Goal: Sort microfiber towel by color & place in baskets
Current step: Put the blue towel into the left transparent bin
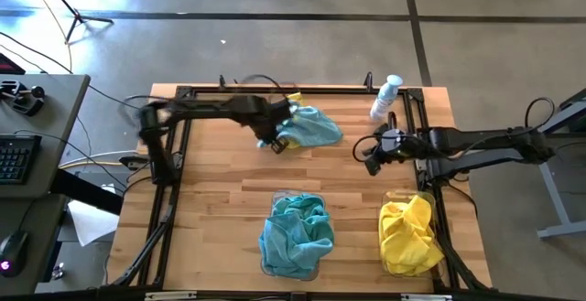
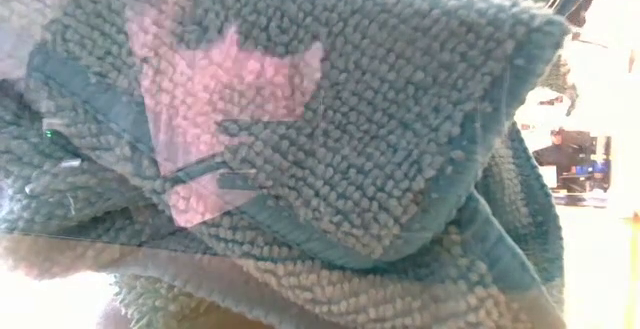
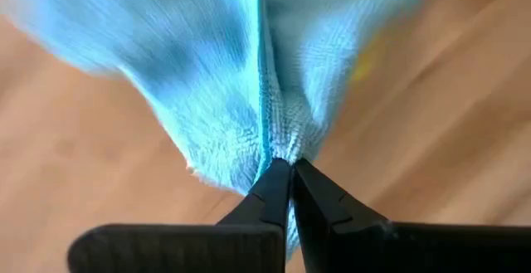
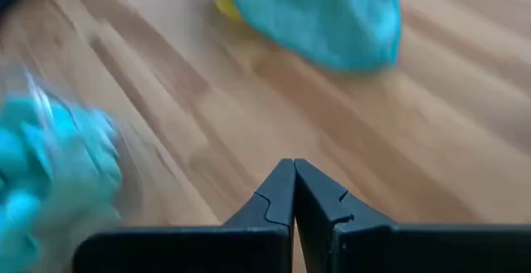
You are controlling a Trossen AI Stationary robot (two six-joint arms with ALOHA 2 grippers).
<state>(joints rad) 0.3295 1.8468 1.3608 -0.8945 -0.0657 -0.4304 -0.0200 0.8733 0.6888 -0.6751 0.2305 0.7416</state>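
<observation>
Nubby cloth towel [image 3: 249, 74], wooden table [image 1: 229, 191]

My two arms [image 1: 220, 109] are dark and slender, black cables trailing; matte-black jaws taper to notched tips.

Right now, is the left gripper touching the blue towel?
Touching. In the left wrist view the left gripper is shut on a fold of the blue towel, cloth pinched between its fingertips.

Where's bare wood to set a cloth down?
Free: the middle strip between the teal towel and the baskets, and the near-left corner beside the teal basket. Crowded: far edge, where the left gripper pinches that towel, and around the right gripper.
</observation>
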